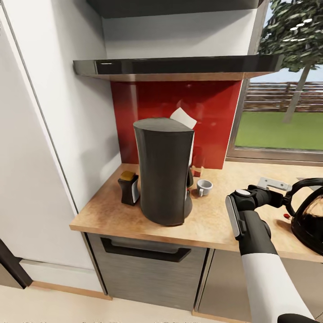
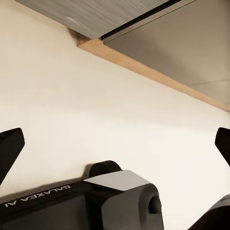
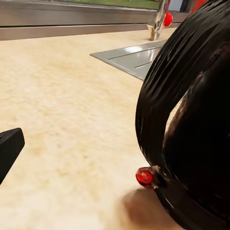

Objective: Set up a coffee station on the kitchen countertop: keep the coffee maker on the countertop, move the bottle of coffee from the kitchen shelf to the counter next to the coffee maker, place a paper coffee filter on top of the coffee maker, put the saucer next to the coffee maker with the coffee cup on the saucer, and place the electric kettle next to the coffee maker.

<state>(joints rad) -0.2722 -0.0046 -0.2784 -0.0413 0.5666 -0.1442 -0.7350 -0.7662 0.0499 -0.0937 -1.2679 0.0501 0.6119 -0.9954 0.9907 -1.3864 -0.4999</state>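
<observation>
The dark coffee maker (image 1: 163, 170) stands on the wooden countertop (image 1: 211, 224). A white paper filter (image 1: 184, 117) sticks up at its top rear. On its left stands the small bottle of coffee (image 1: 129, 187) and on its right a grey cup (image 1: 204, 187); I cannot make out a saucer under the cup. The black electric kettle (image 1: 309, 215) sits at the counter's right. My right gripper (image 1: 283, 198) is open at the kettle's handle (image 3: 158, 96), with one finger (image 3: 9, 151) showing. My left gripper (image 2: 115, 143) is open, low above the floor.
A dark shelf (image 1: 175, 67) overhangs the coffee maker, with a red backsplash (image 1: 211, 116) behind. A tall white cabinet (image 1: 45, 134) bounds the counter's left end. A steel sink (image 3: 134, 57) and faucet (image 3: 160, 19) lie beyond the kettle. Drawers (image 1: 148, 264) sit below the counter.
</observation>
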